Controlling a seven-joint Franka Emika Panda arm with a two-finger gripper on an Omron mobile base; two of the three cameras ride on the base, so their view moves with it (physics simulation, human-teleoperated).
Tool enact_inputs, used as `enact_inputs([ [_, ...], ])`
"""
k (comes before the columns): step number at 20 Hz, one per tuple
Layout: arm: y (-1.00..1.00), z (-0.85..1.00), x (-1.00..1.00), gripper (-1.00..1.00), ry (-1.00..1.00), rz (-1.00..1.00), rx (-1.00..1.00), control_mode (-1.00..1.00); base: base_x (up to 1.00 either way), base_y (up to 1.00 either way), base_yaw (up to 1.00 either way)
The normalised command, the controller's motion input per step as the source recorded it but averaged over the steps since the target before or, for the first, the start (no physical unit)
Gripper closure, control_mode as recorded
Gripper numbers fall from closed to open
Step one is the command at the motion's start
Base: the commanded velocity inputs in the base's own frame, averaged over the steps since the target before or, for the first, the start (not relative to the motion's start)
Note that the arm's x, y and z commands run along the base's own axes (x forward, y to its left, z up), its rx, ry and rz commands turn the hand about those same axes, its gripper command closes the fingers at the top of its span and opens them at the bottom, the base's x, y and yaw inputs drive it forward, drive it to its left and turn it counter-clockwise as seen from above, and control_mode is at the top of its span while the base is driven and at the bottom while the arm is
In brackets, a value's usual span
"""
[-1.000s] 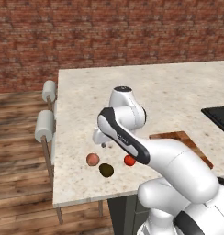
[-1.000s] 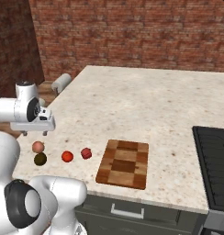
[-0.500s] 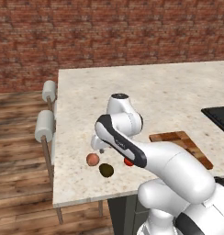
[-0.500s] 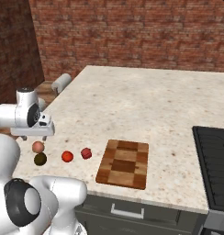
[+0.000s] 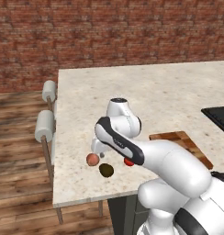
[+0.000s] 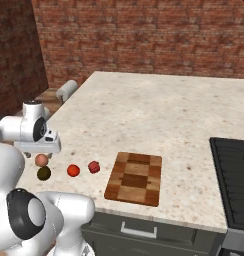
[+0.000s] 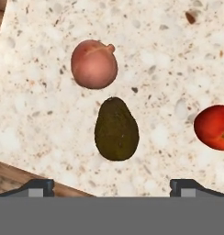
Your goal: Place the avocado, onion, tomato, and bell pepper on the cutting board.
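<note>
A: What had changed when you paused?

B: Your arm had dropped low, jaws spread wide and empty, over the dark olive egg-shaped avocado [image 7: 116,129] beside the pinkish-tan round onion [image 7: 93,64], both on the speckled worktop [image 6: 144,110].

A: And the block-patterned wooden cutting board [image 6: 135,178]?

B: Bare; you hadn't started.

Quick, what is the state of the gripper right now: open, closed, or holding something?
Gripper: open, jaws wide apart, holding nothing; it hangs above the avocado on the counter.
</note>
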Motion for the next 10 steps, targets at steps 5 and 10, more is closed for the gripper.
enact_inputs([
  [5,0.00,-0.20,0.13,-1.00,0.04,0.00,0.00,-1.00,0.00,0.00,0.00],
  [10,0.00,-0.21,0.19,-1.00,0.05,0.00,0.00,-1.00,0.00,0.00,0.00],
])
